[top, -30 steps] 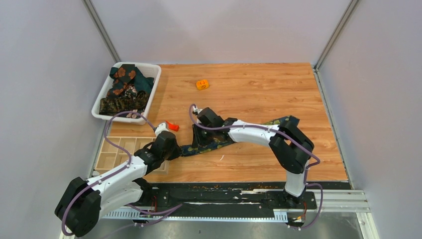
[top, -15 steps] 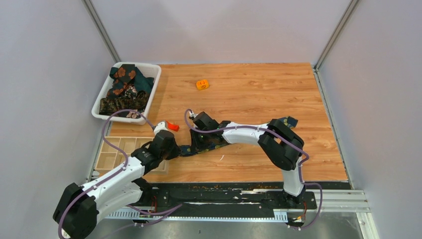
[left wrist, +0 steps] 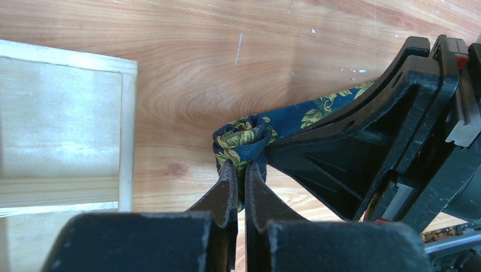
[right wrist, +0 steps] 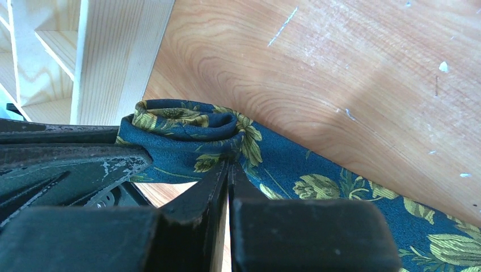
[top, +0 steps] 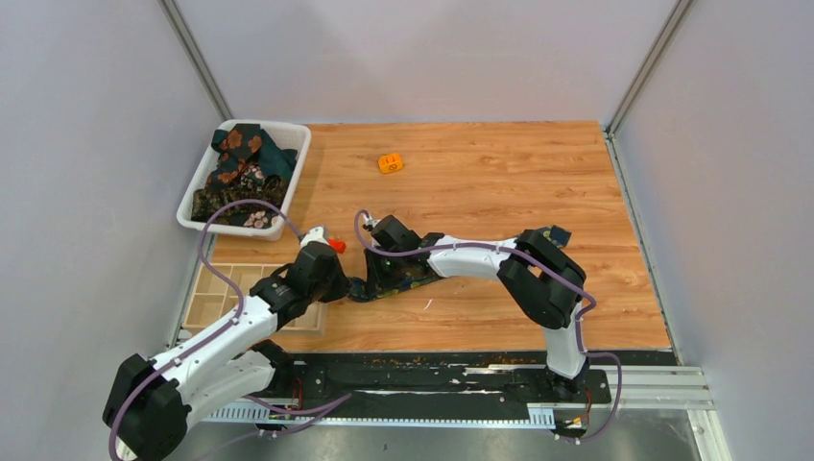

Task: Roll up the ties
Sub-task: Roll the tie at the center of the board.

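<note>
Left gripper (top: 338, 285), with the white bin (top: 299, 144) of other ties (top: 240, 165) behind it to the left and the wooden tray (top: 226, 288) just beside it, is clenched on the navy tie (top: 415, 273). In the left wrist view its fingertips (left wrist: 241, 170) pinch the fabric right under a small coil of the tie (left wrist: 243, 139). The coil is held a little above the table just off the tray's corner (left wrist: 127, 113). It is only a couple of turns thick, loose and slightly lopsided

Right gripper (top: 381, 277) meets the coil from the other side. Its fingers (right wrist: 228, 167) are pressed together on the tie (right wrist: 187, 133) at the edge of the coil, so both tools are grasping the same small bundle. Past it the unrolled length runs flat along the table to the right, under the right arm, and only a short dark tip shows beyond the elbow

Over the last second the right arm has folded inward and moved left. The long tail that showed near its elbow has shrunk, and the left gripper has edged up. I judge that the tie is being drawn in and wound, with most of it still to be rolled, and the bin holds more
</note>
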